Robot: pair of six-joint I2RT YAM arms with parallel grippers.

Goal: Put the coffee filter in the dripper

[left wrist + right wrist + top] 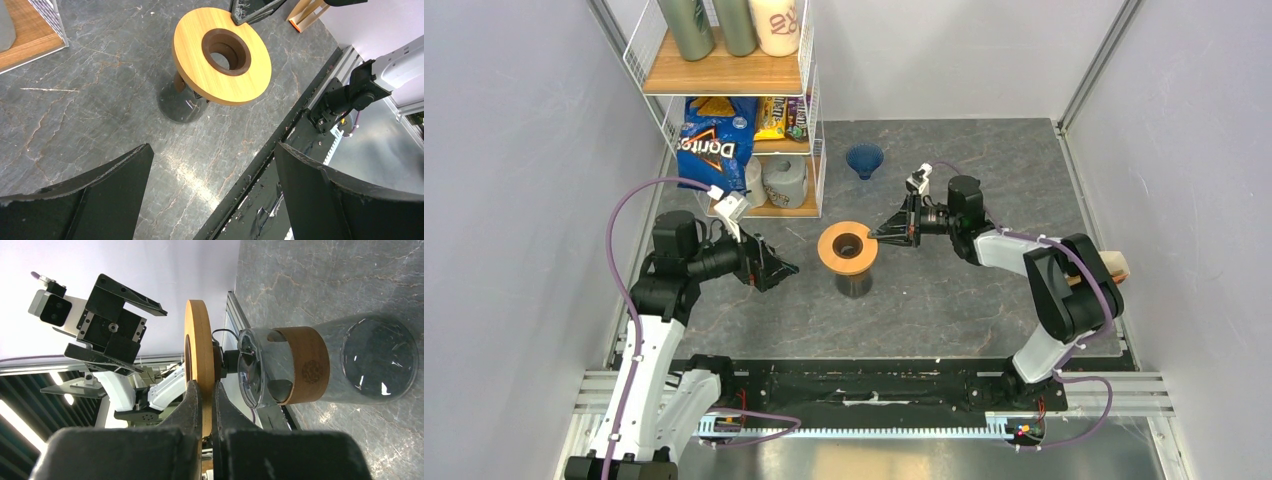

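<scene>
The dripper [864, 160], a dark blue see-through cone, stands mouth-up on the table at the back, beyond both arms. No coffee filter shows in any view. My right gripper [886, 235] [204, 387] is shut on the rim of a tan wooden ring [832, 262] [198, 340] [240, 80]. It holds the ring over the mouth of a dark glass cup [855, 286] [350, 360] [180, 102]. My left gripper [782, 270] [212, 146] hangs open and empty just left of the cup, well above the table.
A wire shelf [734, 75] at the back left carries bottles, a Doritos bag [714, 150] and snack packs. An orange-and-white holder [1112, 265] [306, 11] sits at the right wall. The black base rail [874, 385] runs along the near edge.
</scene>
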